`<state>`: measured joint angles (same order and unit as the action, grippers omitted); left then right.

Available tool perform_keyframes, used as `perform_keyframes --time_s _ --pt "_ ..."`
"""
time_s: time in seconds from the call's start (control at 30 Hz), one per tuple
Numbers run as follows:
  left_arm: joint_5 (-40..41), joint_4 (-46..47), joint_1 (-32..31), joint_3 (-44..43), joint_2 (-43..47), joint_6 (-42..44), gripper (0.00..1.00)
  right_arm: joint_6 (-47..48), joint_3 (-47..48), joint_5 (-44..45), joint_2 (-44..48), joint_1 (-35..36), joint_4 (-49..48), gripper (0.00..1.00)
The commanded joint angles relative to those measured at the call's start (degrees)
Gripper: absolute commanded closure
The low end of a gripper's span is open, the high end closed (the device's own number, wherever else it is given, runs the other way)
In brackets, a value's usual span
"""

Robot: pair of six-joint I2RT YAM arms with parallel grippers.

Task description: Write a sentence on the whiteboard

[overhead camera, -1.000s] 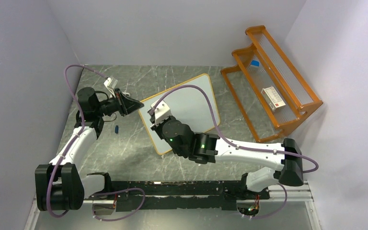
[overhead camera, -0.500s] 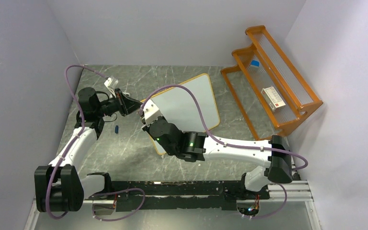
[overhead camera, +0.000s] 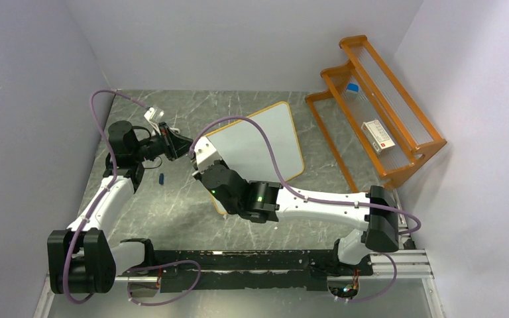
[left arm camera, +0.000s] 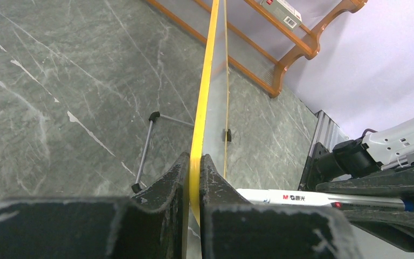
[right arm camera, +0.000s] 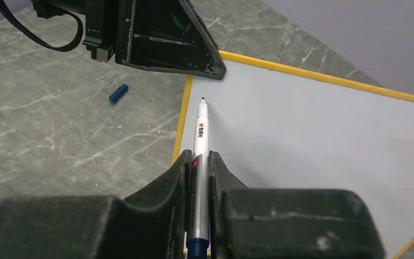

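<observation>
Tilted whiteboard at desk centre, left jaws clamped on its frame edge, right jaws clenched on marker, tip near board's left corner, contact unclear, blue cap on desk.

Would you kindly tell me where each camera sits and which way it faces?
Top external: above and behind the bases, looking down on whiteboard and rack; both arms show.
Left wrist: along the left gripper, shut on the whiteboard's edge, toward the rack.
Right wrist: along the right gripper, shut on the marker, over the whiteboard.
Both wrist views show the marker.
</observation>
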<state>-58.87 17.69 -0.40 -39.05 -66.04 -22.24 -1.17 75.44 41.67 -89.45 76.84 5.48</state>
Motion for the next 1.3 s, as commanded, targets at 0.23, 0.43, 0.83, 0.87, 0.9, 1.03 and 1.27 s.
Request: perform_keyframes --time_s 0.23,0.43,0.83,0.87,0.9,1.03,1.27 --pt "0.07 -4.29 -0.91 0.2 -0.13 2.41 0.95 0.35 2.08 3.13 -1.66 0.24 -2.25 1.0" --pt "0.12 -4.18 -0.92 0.2 -0.14 2.31 0.95 0.49 2.41 3.41 -2.35 0.24 -2.04 1.0" --pt "-0.01 -3.98 -0.94 0.29 -0.12 2.2 0.95 -0.18 3.4 4.15 -4.1 0.06 0.16 1.0" --pt "-0.15 -3.94 -0.99 0.29 -0.09 2.11 0.95 -0.3 3.4 4.25 -4.16 0.02 0.34 1.0" --pt "-0.06 -3.9 -1.0 0.35 -0.06 2.11 0.95 -0.32 3.44 4.14 -4.18 -0.08 0.51 1.0" --pt "0.03 -3.98 -1.0 0.31 -0.05 2.19 0.95 -0.86 3.73 4.06 -4.25 -0.09 1.76 1.0" --pt "0.07 -4.13 -1.0 0.29 -0.01 2.21 0.95 -2.17 4.36 3.6 -4.2 -0.03 4.65 1.0"
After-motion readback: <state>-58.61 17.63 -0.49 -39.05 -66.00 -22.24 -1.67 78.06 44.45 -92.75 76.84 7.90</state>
